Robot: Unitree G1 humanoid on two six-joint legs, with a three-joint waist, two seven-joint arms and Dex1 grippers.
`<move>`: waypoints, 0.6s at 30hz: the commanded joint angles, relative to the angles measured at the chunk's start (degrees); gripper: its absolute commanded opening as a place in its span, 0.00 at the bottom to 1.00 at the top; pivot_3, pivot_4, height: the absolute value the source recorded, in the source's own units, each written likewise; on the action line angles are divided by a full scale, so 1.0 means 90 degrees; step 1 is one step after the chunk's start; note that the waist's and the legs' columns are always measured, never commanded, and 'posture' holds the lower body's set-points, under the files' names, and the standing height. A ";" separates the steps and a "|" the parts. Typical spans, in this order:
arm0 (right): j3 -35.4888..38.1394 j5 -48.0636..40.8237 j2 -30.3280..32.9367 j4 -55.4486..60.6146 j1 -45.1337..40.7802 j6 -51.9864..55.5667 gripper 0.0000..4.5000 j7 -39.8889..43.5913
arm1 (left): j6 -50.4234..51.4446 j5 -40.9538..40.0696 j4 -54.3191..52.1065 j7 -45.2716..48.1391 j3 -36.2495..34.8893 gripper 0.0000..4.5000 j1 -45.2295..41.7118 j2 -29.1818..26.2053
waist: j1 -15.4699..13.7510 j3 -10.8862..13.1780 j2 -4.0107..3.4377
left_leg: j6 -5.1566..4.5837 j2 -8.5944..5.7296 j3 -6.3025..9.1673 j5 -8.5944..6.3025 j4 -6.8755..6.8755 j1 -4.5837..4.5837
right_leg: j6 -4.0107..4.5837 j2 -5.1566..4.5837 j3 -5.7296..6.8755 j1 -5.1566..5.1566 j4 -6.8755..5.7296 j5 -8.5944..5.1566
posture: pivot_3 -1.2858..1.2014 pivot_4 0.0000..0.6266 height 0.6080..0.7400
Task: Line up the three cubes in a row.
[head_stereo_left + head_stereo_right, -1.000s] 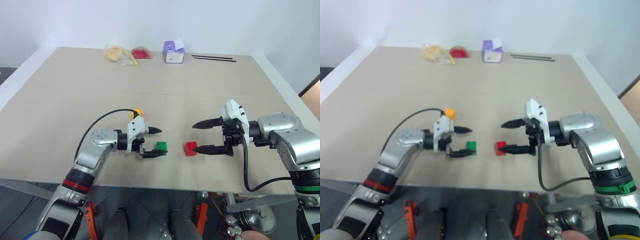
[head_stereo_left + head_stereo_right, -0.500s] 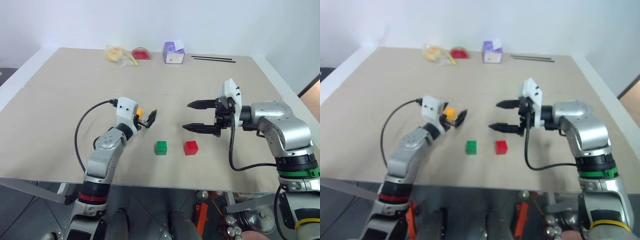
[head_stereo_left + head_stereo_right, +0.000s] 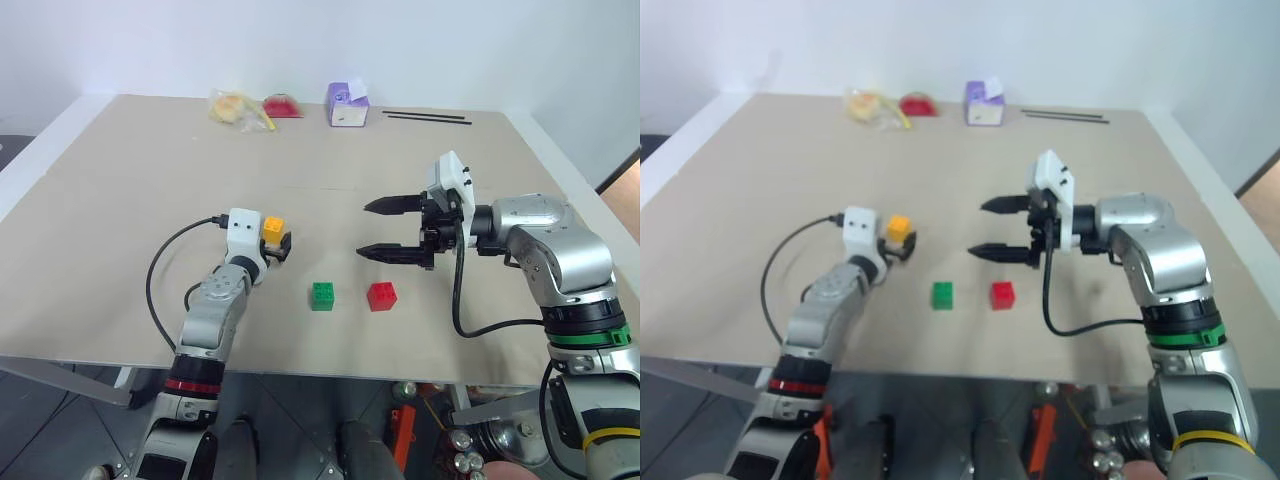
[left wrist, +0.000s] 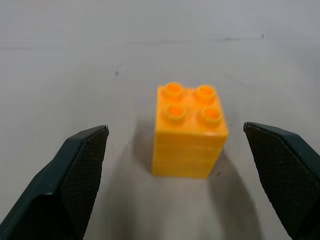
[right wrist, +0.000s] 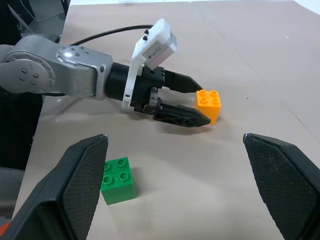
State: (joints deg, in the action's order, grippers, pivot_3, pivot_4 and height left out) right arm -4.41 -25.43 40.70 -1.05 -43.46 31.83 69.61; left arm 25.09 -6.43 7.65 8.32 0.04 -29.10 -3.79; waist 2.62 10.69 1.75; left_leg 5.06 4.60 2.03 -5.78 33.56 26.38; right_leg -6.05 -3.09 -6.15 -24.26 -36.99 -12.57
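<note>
The yellow-orange cube (image 4: 190, 131) stands upright on the table (image 3: 130, 170), between the spread fingers of my left gripper (image 5: 192, 102), neither finger touching it. The green cube (image 3: 322, 295) and red cube (image 3: 381, 295) sit side by side nearer and to the right, slightly apart. My right gripper (image 3: 383, 228) hovers spread wide and empty above the table just beyond the red cube.

Beige tabletop (image 3: 150, 180) with pale edge, faint seam across middle. Plain white wall (image 3: 300, 40) behind. Along far edge: purple-and-white box (image 3: 347, 104), yellowish bag (image 3: 236, 108), red item (image 3: 282, 105), 2 thin black rods (image 3: 428, 118). Dark grey floor (image 3: 40, 420) below near edge. Even, soft light.
</note>
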 commanded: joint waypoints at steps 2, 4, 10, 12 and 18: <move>0.0097 0.0023 -0.0064 0.0015 -0.0183 -0.0151 1.00 -0.0055 | -0.0076 0.0033 -0.0019 0.0086 0.0042 1.00 -0.0128 -0.0051 | 0.0000 0.0000 0.0000 | 0.0000 0.0000 0.0000 0.0000 -0.0001 0.0000 | 0.0000 0.0000 0.0000 -0.0001 0.0000 0.0000 | 0.52 0.24 1.00; 0.0127 0.0098 -0.0130 -0.0085 -0.0228 -0.0209 1.00 -0.0193 | -0.0097 0.0046 -0.0008 0.0090 0.0054 1.00 -0.0121 -0.0037 | 0.0000 0.0000 0.0000 | 0.0000 0.0000 0.0000 0.0000 -0.0002 0.0000 | 0.0000 0.0000 0.0000 -0.0001 0.0000 0.0000 | 0.52 0.24 1.00; 0.0104 0.0352 -0.0263 -0.0416 -0.0361 -0.0384 1.00 -0.0469 | -0.0107 0.0085 -0.0026 0.0085 0.0084 0.66 -0.0139 -0.0001 | 0.0000 0.0000 0.0000 | 0.0001 0.0000 0.0000 0.0000 -0.0002 0.0000 | 0.0000 0.0000 0.0000 -0.0001 0.0000 0.0000 | 0.52 0.24 1.00; 0.0083 0.0361 -0.0258 -0.0436 -0.0366 -0.0395 1.00 -0.0422 | -0.0118 0.0092 -0.0018 0.0087 0.0077 0.50 -0.0147 0.0001 | 0.0000 0.0000 0.0000 | 0.0001 0.0000 0.0000 0.0000 -0.0003 0.0000 | 0.0001 0.0000 0.0000 -0.0002 0.0000 0.0001 | 0.52 0.24 1.00; 0.0051 0.0372 -0.0232 -0.0404 -0.0328 -0.0370 1.00 -0.0319 | -0.0179 0.0154 0.0024 0.0071 0.0061 0.28 -0.0169 -0.0030 | 0.0000 0.0000 0.0000 | 0.0001 0.0000 0.0000 0.0000 -0.0006 0.0000 | -0.0001 0.0000 0.0000 -0.0002 0.0000 -0.0001 | 0.52 0.24 1.00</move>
State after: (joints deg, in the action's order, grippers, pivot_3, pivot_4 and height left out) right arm -4.46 -22.12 38.23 -5.46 -45.47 29.06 66.24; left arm 24.84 -5.45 8.46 9.18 0.28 -29.19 -3.78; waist 2.62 10.69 1.75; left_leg 5.07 4.60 2.03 -5.78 33.51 26.38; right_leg -6.06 -3.09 -6.15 -24.27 -36.99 -12.58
